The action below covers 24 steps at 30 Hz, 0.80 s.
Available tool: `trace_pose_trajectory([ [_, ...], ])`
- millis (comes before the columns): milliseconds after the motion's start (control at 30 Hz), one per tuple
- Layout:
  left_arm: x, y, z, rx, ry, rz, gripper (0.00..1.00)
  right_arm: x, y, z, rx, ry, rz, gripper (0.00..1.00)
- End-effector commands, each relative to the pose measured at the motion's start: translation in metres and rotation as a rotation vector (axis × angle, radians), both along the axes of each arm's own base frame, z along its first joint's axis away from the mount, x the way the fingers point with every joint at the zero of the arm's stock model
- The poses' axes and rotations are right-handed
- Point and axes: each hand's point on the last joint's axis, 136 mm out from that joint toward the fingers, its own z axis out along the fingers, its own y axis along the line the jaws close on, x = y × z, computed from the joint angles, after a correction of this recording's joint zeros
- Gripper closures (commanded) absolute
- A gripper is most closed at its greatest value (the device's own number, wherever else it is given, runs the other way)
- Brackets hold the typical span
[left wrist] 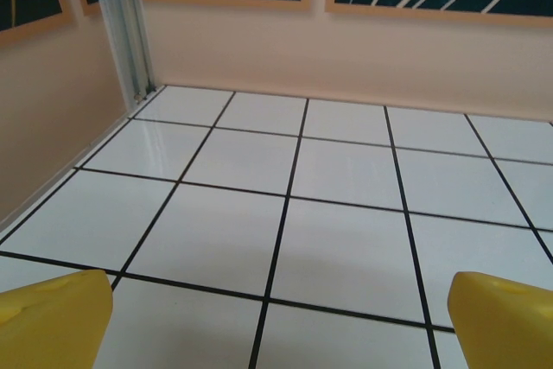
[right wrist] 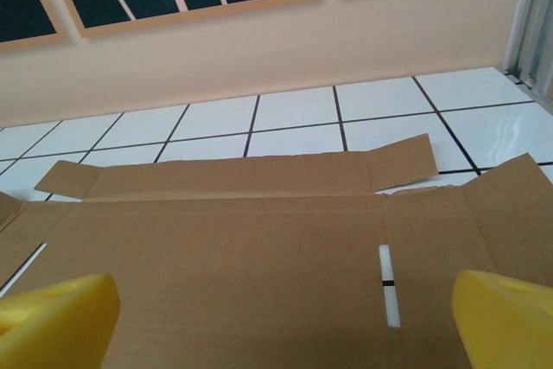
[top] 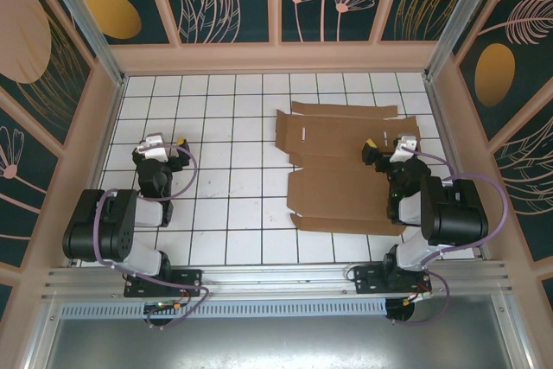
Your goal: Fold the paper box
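- The paper box (top: 346, 170) lies flat and unfolded on the right side of the surface (top: 225, 110).
- The right gripper (top: 387, 146) is wide open over it and holds nothing.
- The left gripper (top: 166, 146) is wide open and empty, well apart.

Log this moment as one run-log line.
paper box: unfolded, lying open on the right side | left gripper: open, over bare tiles | right gripper: open, over the box, holding nothing | folding: not begun
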Motion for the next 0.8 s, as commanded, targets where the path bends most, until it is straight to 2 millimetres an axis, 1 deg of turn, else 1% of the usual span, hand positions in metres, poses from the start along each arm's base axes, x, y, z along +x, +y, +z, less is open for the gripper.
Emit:
trace_pose_trajectory([
  [0, 0.01, -0.003, 0.036, 0.015, -0.027, -0.02, 0.01, 0.001, 0.012, 0.025, -0.031, -0.048, 0.034, 0.01],
  [67, 0.013, -0.006, 0.059, 0.005, -0.047, -0.002, 0.01, 0.007, 0.017, 0.041, -0.076, -0.026, -0.001, 0.01],
  [100, 0.012, -0.015, 0.076, -0.005, -0.092, -0.025, 0.01, 0.009, 0.023, 0.058, -0.064, -0.05, -0.016, 0.01],
  [133, 0.01, -0.03, 0.093, -0.004, -0.134, -0.066, 0.01, 0.008, 0.031, 0.078, -0.016, -0.094, -0.022, 0.01],
  [167, 0.009, -0.044, 0.105, 0.001, -0.155, -0.107, 0.01, 0.006, 0.042, 0.094, 0.018, -0.13, -0.008, 0.01],
  [233, 0.009, -0.083, 0.129, -0.033, -0.172, -0.21, 0.01, -0.003, 0.081, 0.124, 0.037, -0.189, 0.054, 0.01],
  [300, 0.008, -0.106, 0.147, -0.144, -0.132, -0.221, 0.01, -0.019, 0.13, 0.147, -0.006, -0.208, 0.158, 0.01],
  [333, 0.003, -0.118, 0.154, -0.175, -0.087, -0.215, 0.01, -0.029, 0.151, 0.157, -0.011, -0.203, 0.2, 0.01],
  [367, -0.003, -0.131, 0.158, -0.184, -0.052, -0.233, 0.01, -0.035, 0.162, 0.162, 0.011, -0.178, 0.201, 0.01],
  [400, -0.011, -0.147, 0.162, -0.181, -0.011, -0.275, 0.01, -0.041, 0.167, 0.169, 0.064, -0.131, 0.161, 0.01],
  [433, -0.02, -0.16, 0.166, -0.173, 0.023, -0.313, 0.01, -0.045, 0.165, 0.177, 0.116, -0.073, 0.105, 0.01],
  [467, -0.028, -0.168, 0.168, -0.162, 0.052, -0.333, 0.01, -0.049, 0.164, 0.179, 0.149, -0.016, 0.085, 0.01],
  [500, -0.035, -0.17, 0.17, -0.17, 0.089, -0.335, 0.01, -0.054, 0.168, 0.181, 0.194, 0.052, 0.116, 0.01],
  [533, -0.041, -0.169, 0.168, -0.214, 0.137, -0.325, 0.01, -0.063, 0.172, 0.179, 0.236, 0.14, 0.161, 0.01],
  [567, -0.045, -0.165, 0.164, -0.25, 0.184, -0.3, 0.01, -0.071, 0.177, 0.181, 0.247, 0.179, 0.214, 0.01],
  [600, -0.05, -0.162, 0.159, -0.262, 0.239, -0.277, 0.01, -0.079, 0.184, 0.185, 0.237, 0.167, 0.295, 0.01],
  [633, -0.053, -0.165, 0.156, -0.251, 0.265, -0.303, 0.01, -0.086, 0.185, 0.183, 0.258, 0.164, 0.34, 0.01],
  [667, -0.055, -0.173, 0.154, -0.253, 0.266, -0.353, 0.01, -0.088, 0.182, 0.178, 0.286, 0.173, 0.344, 0.01],
  [733, -0.056, -0.183, 0.14, -0.373, 0.302, -0.365, 0.01, -0.087, 0.173, 0.158, 0.322, 0.249, 0.332, 0.01],
  [767, -0.056, -0.196, 0.134, -0.401, 0.338, -0.42, 0.01, -0.09, 0.177, 0.147, 0.331, 0.299, 0.351, 0.01],
])
